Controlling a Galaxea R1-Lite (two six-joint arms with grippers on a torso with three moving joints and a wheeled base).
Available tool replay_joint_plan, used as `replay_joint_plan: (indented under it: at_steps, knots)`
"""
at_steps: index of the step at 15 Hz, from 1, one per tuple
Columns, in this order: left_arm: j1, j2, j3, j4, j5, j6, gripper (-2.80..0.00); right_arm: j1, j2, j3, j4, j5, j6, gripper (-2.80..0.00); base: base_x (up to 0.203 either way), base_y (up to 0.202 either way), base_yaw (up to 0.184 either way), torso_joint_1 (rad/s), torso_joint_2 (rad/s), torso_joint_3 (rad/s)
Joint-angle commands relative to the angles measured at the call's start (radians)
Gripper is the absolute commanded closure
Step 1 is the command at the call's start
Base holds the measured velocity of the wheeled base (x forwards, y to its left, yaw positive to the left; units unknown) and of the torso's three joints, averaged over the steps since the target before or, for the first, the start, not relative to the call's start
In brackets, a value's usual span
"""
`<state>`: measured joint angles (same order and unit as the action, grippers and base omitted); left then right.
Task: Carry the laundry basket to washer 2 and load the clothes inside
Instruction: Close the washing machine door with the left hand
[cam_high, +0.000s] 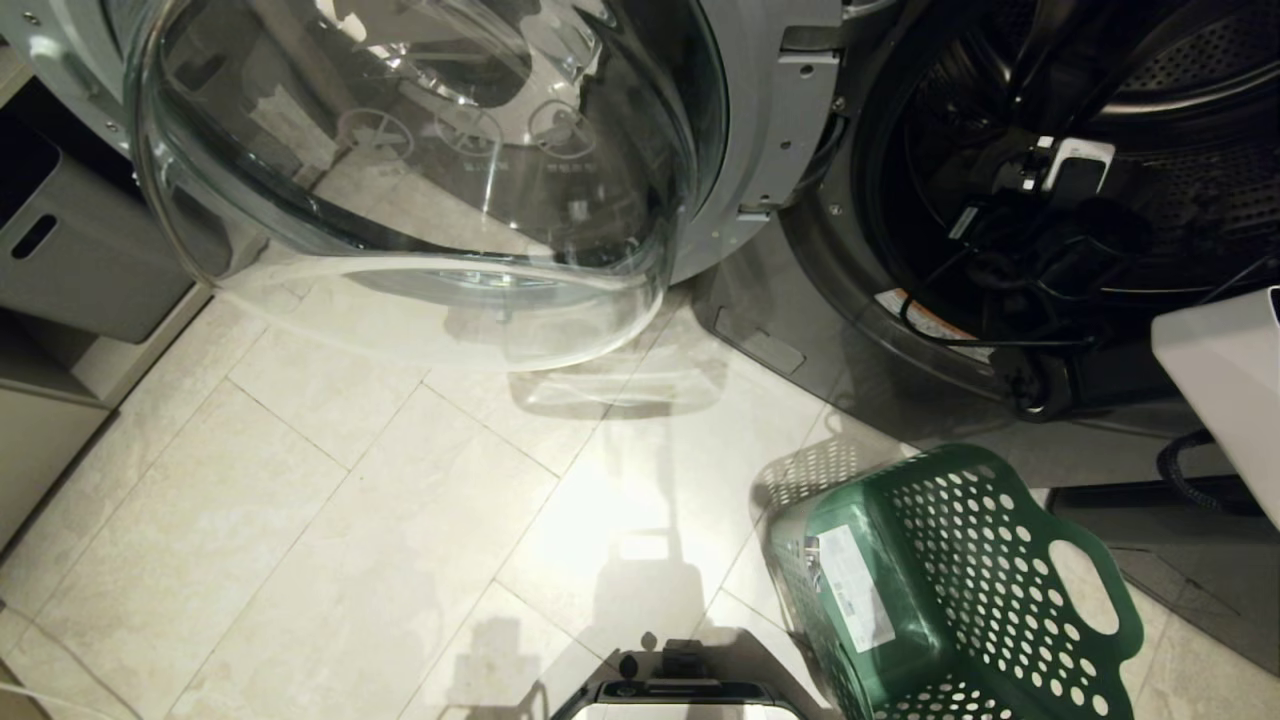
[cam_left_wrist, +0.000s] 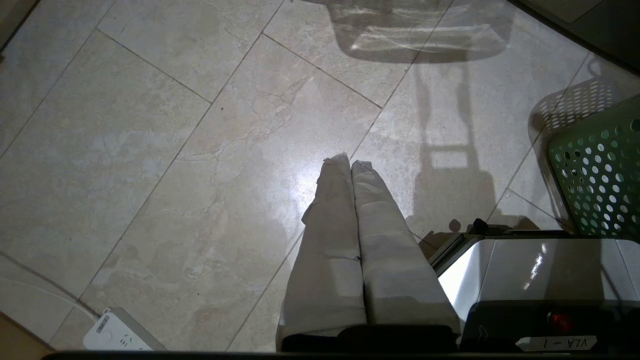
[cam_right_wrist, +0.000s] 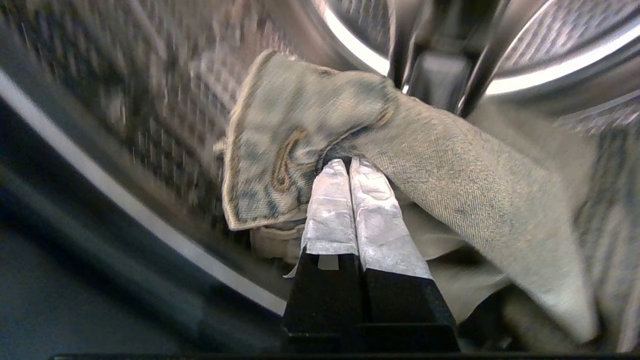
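Now the right gripper (cam_right_wrist: 350, 167) is inside the drum of washer 2 (cam_high: 1180, 190), fingers closed on a fold of the clothes (cam_right_wrist: 450, 150), i.e. the pale denim. The laundry basket (cam_high: 950, 590) lies tipped on the floor near the washer, no clothes visible in it. The left gripper (cam_left_wrist: 350, 162) hangs above the floor tiles, closed, holding nothing. Risk: if the right arm pulls back w/o opening, the denim comes out again, or catches on the door rim.
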<state>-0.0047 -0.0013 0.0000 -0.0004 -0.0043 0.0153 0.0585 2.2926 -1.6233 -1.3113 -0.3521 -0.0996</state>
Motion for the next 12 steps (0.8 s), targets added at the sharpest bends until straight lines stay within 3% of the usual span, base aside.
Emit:
replay_joint_plan:
  at_steps: [1,3,5,10,12]
  knots:
    - [0.000,0.001,0.000,-0.001,0.000,0.000,0.00,0.005,0.061,-0.041,-0.009,-0.002,0.000,0.00,0.000,0.000,0.000,0.000,0.00,0.000]
    - [0.000,0.001,0.000,0.000,0.000,0.000,0.00,0.014,0.066,-0.121,-0.064,-0.003,-0.015,0.00,0.000,0.000,0.000,0.000,0.00,0.000]
    - [0.000,0.001,0.000,0.000,0.000,0.000,0.00,0.015,0.053,-0.136,-0.204,-0.003,-0.088,0.00,0.000,0.000,0.000,0.000,0.00,0.000]
    - [0.000,0.001,0.000,-0.001,0.000,0.000,0.00,0.011,-0.024,-0.125,-0.219,-0.012,-0.105,0.00,0.000,0.000,0.000,0.000,0.00,0.000]
    - [0.000,0.001,0.000,0.000,0.000,0.000,0.00,0.011,-0.067,-0.053,-0.219,-0.042,-0.102,0.00,0.000,0.000,0.000,0.000,0.00,0.000]
